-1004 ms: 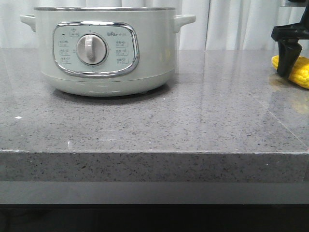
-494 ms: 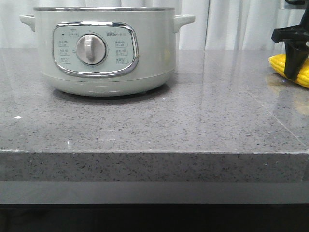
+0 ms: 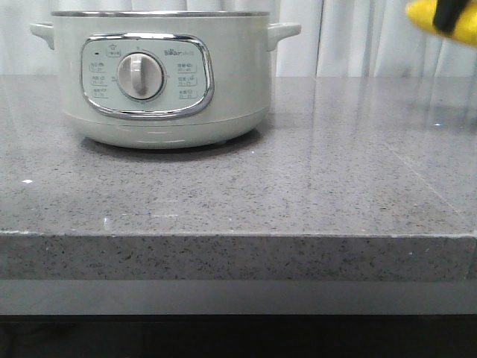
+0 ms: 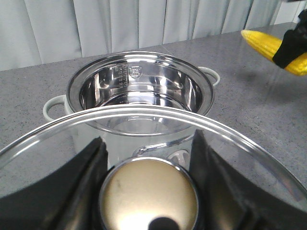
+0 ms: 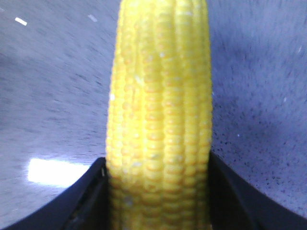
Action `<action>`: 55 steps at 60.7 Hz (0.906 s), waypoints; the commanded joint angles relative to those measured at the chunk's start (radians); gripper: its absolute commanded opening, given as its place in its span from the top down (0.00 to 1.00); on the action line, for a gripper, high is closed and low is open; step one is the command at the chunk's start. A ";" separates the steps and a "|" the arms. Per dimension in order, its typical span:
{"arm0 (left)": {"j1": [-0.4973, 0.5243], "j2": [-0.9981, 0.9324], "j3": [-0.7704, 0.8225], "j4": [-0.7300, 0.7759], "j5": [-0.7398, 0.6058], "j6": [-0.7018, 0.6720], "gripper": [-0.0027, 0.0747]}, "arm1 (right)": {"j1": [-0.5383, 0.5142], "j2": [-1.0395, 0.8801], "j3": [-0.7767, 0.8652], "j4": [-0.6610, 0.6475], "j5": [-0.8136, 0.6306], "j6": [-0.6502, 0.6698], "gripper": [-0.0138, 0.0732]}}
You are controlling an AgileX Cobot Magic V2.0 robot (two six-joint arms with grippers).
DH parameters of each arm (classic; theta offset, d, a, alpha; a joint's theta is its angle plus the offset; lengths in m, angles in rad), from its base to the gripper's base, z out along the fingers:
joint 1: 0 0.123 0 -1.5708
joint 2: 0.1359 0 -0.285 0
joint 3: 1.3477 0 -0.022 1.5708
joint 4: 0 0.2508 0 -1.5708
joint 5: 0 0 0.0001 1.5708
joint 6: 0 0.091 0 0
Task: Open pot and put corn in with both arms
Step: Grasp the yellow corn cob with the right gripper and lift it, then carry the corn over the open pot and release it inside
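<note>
The pale grey-green pot (image 3: 160, 78) stands at the back left of the stone counter, its dial facing me. In the left wrist view it is open, its steel inside (image 4: 139, 98) bare. My left gripper (image 4: 148, 187) is shut on the round knob (image 4: 148, 196) of the glass lid (image 4: 240, 139) and holds the lid in the air on the near side of the pot. It is out of the front view. My right gripper (image 5: 158, 191) is shut on the yellow corn (image 5: 160, 110) and holds it high above the counter at the far right (image 3: 443, 16), also seen in the left wrist view (image 4: 268, 45).
The grey speckled counter (image 3: 298, 186) runs to a front edge (image 3: 238, 236). White curtains (image 3: 358, 37) hang behind it. The corn is well to the right of the pot, with bare counter between them.
My right gripper has lifted the corn from the counter at the far right up to the top edge of the front view. The pot has not moved.
</note>
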 commanded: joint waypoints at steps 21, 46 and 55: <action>0.000 -0.004 -0.038 -0.007 -0.141 -0.007 0.68 | 0.139 -0.301 -0.043 0.157 -0.090 -0.067 0.47; 0.000 -0.004 -0.038 -0.007 -0.141 -0.007 0.68 | 0.318 -0.262 -0.013 0.396 -0.339 -0.233 0.47; 0.000 -0.004 -0.038 -0.007 -0.141 -0.007 0.68 | 0.382 -0.209 -0.013 0.396 -0.405 -0.242 0.47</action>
